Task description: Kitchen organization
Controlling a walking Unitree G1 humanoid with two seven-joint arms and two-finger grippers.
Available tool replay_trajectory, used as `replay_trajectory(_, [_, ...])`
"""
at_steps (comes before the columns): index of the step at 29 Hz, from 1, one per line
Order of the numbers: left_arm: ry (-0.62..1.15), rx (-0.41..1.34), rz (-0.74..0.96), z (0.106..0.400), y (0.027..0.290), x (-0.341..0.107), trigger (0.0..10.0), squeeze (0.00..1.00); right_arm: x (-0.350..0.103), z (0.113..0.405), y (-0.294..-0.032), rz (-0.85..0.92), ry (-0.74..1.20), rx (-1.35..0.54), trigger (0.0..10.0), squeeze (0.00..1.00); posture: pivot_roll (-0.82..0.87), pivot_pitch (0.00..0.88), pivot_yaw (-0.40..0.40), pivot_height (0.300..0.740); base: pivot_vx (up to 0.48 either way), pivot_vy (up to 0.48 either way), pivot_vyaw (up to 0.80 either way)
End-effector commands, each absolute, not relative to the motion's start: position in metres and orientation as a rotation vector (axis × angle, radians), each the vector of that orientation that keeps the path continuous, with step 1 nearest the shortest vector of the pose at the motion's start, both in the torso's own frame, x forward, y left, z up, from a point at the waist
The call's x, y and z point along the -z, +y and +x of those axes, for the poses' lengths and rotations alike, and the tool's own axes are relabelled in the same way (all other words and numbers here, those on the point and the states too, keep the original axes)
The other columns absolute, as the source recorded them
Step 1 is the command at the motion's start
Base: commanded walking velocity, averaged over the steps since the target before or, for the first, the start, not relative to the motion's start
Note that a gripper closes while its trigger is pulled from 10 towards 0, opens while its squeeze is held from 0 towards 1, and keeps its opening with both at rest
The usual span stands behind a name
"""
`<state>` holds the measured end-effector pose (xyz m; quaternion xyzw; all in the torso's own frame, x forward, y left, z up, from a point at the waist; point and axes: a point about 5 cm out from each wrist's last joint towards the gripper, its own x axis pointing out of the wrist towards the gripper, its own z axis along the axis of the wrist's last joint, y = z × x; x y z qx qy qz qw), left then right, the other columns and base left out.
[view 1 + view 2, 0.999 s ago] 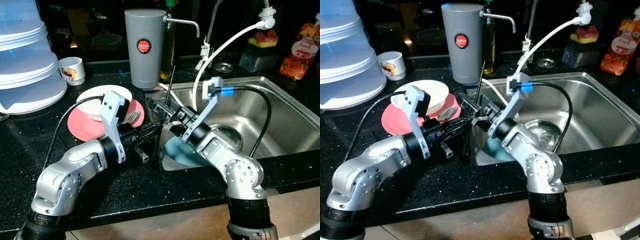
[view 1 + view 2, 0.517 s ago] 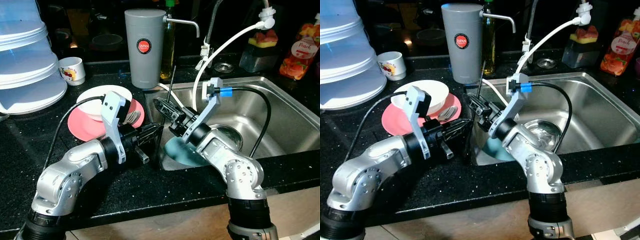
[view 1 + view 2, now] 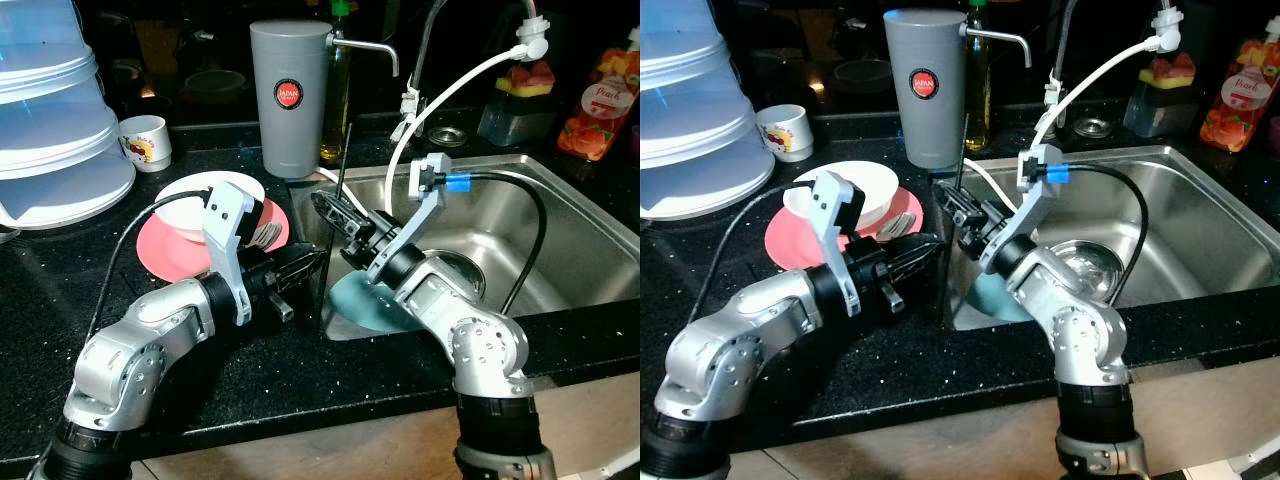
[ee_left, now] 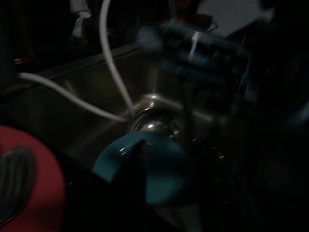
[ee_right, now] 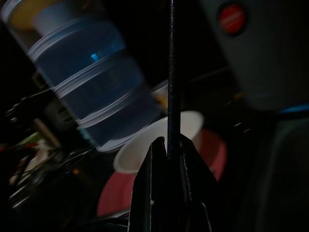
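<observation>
1. Gripping a thin black rod, the right gripper has its fingers pressed together on it, at the sink's near-left corner; the rod stands nearly upright (its top reaches toward the grey canister).
2. The left gripper hovers over the black counter just beside the rod; whether its fingers are apart or together cannot be told.
3. A teal plate leans in the sink below the right gripper.
4. A white bowl sits on a pink plate behind the left arm, with a fork beside it.
5. A mug stands near stacked clear tubs.
</observation>
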<state>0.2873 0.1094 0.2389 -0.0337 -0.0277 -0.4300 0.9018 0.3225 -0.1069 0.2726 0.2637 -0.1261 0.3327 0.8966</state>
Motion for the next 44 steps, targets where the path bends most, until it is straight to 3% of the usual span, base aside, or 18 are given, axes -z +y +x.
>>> replay_trajectory(1, [-0.069, 0.871, -0.059, 0.29, 0.11, -0.241, 10.0, 0.0, -0.276, 0.327, -0.115, 0.547, -0.285, -0.649, 0.0, 0.0, 0.03, 0.042, 0.037, 0.74, 0.0, 0.0, 0.0])
replay_trajectory(9, [-0.112, 0.87, -0.076, 0.29, 0.107, -0.245, 10.0, 0.0, -0.289, 0.34, -0.15, 0.536, -0.393, -0.451, 0.0, 0.0, 0.03, 0.046, 0.036, 0.74, 0.0, 0.0, 0.0])
replay_trajectory(11, [-0.112, 0.859, -0.005, 0.292, 0.103, -0.241, 10.0, 0.0, -0.291, 0.342, -0.157, 0.471, -0.432, -0.375, 0.0, 0.0, 0.03, 0.046, 0.037, 0.74, 0.0, 0.0, 0.0])
replay_trajectory(14, [-0.077, 0.903, 0.16, 0.292, 0.085, -0.225, 10.0, 0.0, -0.271, 0.348, -0.153, 0.345, -0.403, -0.297, 0.0, 0.0, 0.02, 0.047, 0.042, 0.74, 0.0, 0.0, 0.0])
replay_trajectory(17, [-0.095, 0.893, 0.194, 0.298, 0.075, -0.221, 10.0, 0.0, -0.238, 0.353, -0.139, 0.179, -0.304, -0.287, 0.0, 0.0, 0.02, 0.049, 0.045, 0.74, 0.0, 0.0, 0.0])
replay_trajectory(27, [-0.141, 0.873, 0.203, 0.313, 0.069, -0.224, 10.0, 0.0, -0.165, 0.358, -0.12, 0.03, -0.076, -0.296, 0.0, 0.0, 0.01, 0.048, 0.049, 0.74, 0.0, 0.0, 0.0])
replay_trajectory(28, [-0.141, 0.872, 0.203, 0.314, 0.069, -0.224, 10.0, 0.0, -0.159, 0.359, -0.12, 0.021, -0.047, -0.291, 2.3, 0.0, 0.02, 0.049, 0.048, 0.74, 0.0, 0.0, 0.0])
replay_trajectory(29, [-0.141, 0.872, 0.203, 0.314, 0.069, -0.224, 10.0, 0.0, -0.159, 0.359, -0.12, 0.021, -0.047, -0.291, 2.3, 0.0, 0.02, 0.049, 0.048, 0.74, 0.0, 0.0, 0.0])
replay_trajectory(31, [-0.14, 0.873, 0.198, 0.315, 0.07, -0.224, 10.0, 0.0, -0.147, 0.359, -0.121, -0.005, 0.009, -0.275, 4.8, 0.0, 0.02, 0.049, 0.048, 0.74, 0.0, 0.0, 0.0])
replay_trajectory(32, [-0.14, 0.873, 0.198, 0.315, 0.07, -0.224, 10.0, 0.0, -0.147, 0.359, -0.121, -0.005, 0.009, -0.275, 4.8, 0.0, 0.02, 0.049, 0.048, 0.74, 0.0, 0.0, 0.0])
replay_trajectory(33, [-0.143, 0.875, 0.195, 0.316, 0.07, -0.224, 10.0, 0.0, -0.143, 0.36, -0.122, -0.017, 0.025, -0.268, 10.0, 0.0, 0.02, 0.049, 0.048, 0.74, 0.0, 0.0, 0.0])
replay_trajectory(42, [-0.149, 0.894, 0.197, 0.317, 0.071, -0.222, 10.0, 0.0, -0.141, 0.365, -0.128, -0.032, 0.039, -0.235, 10.0, 0.0, 0.02, 0.043, 0.047, 0.74, 0.0, 0.0, 0.0])
replay_trajectory(43, [-0.15, 0.897, 0.199, 0.317, 0.071, -0.222, 10.0, 0.0, -0.142, 0.366, -0.128, -0.024, 0.034, -0.234, 10.0, 1.0, 0.02, 0.041, 0.046, 0.74, 0.0, 0.0, 0.0])
replay_trajectory(44, [-0.15, 0.897, 0.201, 0.318, 0.071, -0.221, 10.0, 0.0, -0.142, 0.366, -0.128, -0.022, 0.033, -0.234, 10.0, 1.0, 0.02, 0.039, 0.046, 0.74, 0.0, 0.0, 0.0])
